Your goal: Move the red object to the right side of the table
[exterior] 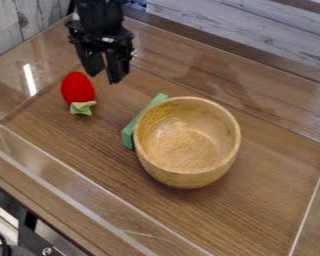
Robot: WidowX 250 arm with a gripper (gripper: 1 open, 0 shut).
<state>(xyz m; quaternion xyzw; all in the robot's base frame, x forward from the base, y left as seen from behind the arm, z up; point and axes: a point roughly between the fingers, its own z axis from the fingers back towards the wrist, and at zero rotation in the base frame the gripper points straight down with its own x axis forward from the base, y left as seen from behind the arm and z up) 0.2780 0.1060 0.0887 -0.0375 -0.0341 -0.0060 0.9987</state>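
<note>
We see the black end effector (104, 68) pointing straight down over the far left part of the counter, its two fingers (119, 66) spread apart and holding nothing. It hangs just above and slightly to the right of the small rounded red toy strawberry with a pale green leafy end (79, 90); we cannot tell whether a fingertip touches it.

Nearest to us, a low clear acrylic wall (69, 205) edges the brown wood-grain counter (270, 200). Beyond it, near the middle, stands a round light wooden bowl (187, 140), upright and empty. A flat green piece (139, 119) lies tucked against the bowl's left side, partly under its rim. Further back and to the left, the red toy strawberry rests on the counter, well apart from the bowl, its leafy end towards us.
</note>
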